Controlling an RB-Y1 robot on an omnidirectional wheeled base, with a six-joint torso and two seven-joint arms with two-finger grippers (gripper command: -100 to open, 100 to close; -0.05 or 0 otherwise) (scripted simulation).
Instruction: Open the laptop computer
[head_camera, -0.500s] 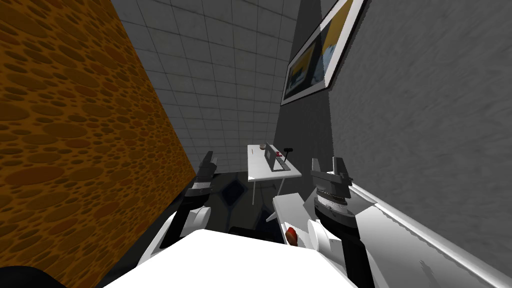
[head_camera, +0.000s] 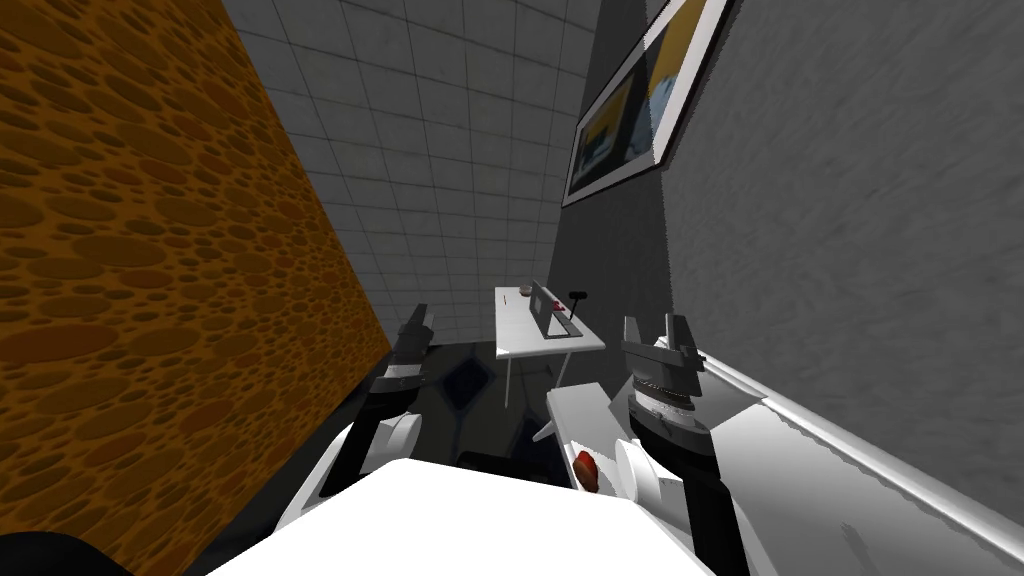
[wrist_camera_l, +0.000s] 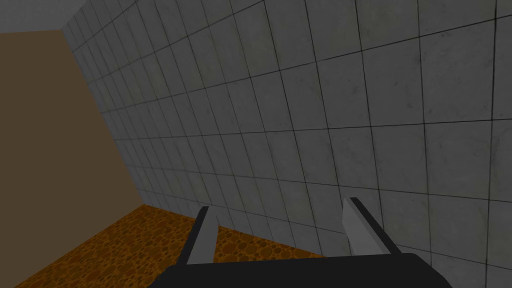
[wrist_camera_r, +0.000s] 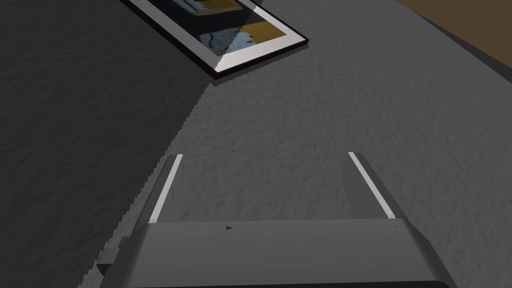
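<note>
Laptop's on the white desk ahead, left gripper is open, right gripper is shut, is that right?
No. The right gripper is open too: the right wrist view shows its fingers wide apart with nothing between them. The laptop is on the white desk ahead, and the left gripper is open.

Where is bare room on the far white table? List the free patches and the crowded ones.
Free: the strip of the white table between its left edge and the laptop, toward the near end. Crowded: the far end, with a small item, and the right edge, where a dark object stands beside the laptop.
</note>
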